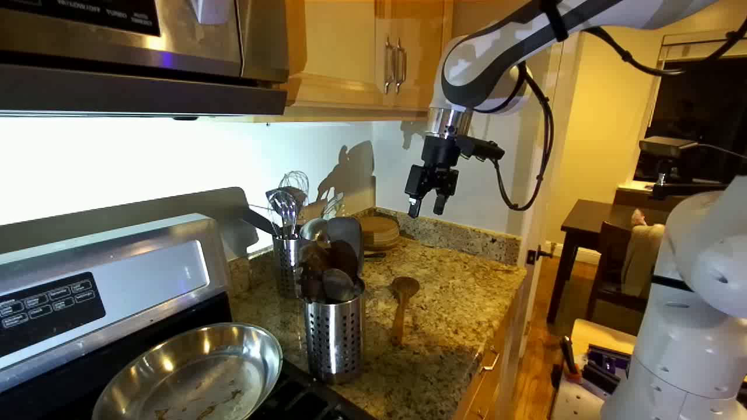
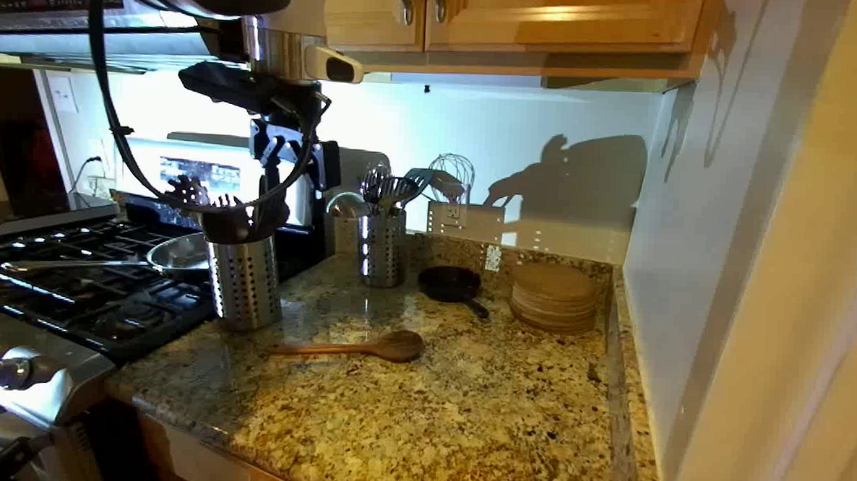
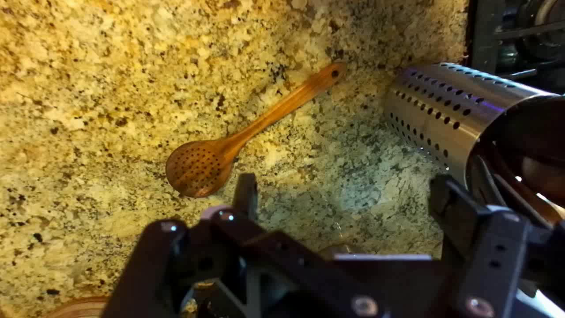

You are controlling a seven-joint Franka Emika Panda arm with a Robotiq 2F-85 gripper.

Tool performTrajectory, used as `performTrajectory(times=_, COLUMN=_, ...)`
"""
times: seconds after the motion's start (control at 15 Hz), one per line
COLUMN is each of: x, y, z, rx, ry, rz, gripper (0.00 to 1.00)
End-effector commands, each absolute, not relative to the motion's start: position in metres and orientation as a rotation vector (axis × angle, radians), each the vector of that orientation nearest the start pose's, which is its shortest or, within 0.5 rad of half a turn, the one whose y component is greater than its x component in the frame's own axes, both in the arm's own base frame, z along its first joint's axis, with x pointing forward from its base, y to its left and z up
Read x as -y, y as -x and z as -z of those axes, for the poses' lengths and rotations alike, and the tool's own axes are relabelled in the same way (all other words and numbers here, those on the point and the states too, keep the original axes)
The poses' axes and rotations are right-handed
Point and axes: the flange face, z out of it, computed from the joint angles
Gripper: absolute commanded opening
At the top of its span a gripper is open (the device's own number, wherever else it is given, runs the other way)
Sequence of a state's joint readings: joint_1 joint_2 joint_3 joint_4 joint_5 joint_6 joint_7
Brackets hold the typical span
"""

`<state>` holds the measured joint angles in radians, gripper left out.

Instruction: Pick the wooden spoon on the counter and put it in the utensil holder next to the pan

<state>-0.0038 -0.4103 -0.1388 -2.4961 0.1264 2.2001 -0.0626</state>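
Above a speckled granite counter [image 1: 461, 303], a two-fingered gripper [image 1: 426, 207] hangs with its jaws apart; on that counter lies a perforated wooden spoon [image 3: 256, 128], its handle near a stainless-steel utensil holder [image 1: 334, 338] that stands, packed with dark utensils [image 1: 338, 284], beside a shallow steel pan [image 1: 201, 373] on a gas stovetop [image 2: 132, 314].

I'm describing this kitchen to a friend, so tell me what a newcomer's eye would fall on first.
Probably the black gripper, hanging open above the granite counter. Next, the wooden spoon lying on that counter, its bowl patterned with small dark dots. Then likely the shiny pan on the stove, near the perforated steel utensil holder holding dark utensils.
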Motion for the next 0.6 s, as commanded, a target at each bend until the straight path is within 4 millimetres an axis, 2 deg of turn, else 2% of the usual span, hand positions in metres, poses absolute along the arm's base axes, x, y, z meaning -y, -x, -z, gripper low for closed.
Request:
performTrajectory(times=0.0, x=0.057, y=-0.421, z=-0.441, rx=-0.209, ry=2.979, rz=0.184, gripper=1.0)
performTrajectory(times=0.4, x=0.057, y=-0.421, z=-0.441, rx=-0.209, ry=2.979, rz=0.184, gripper=1.0)
performTrajectory(times=0.53, x=0.07, y=-0.423, z=-0.439, rx=-0.204, ry=2.944, rz=0.17, gripper=1.0)
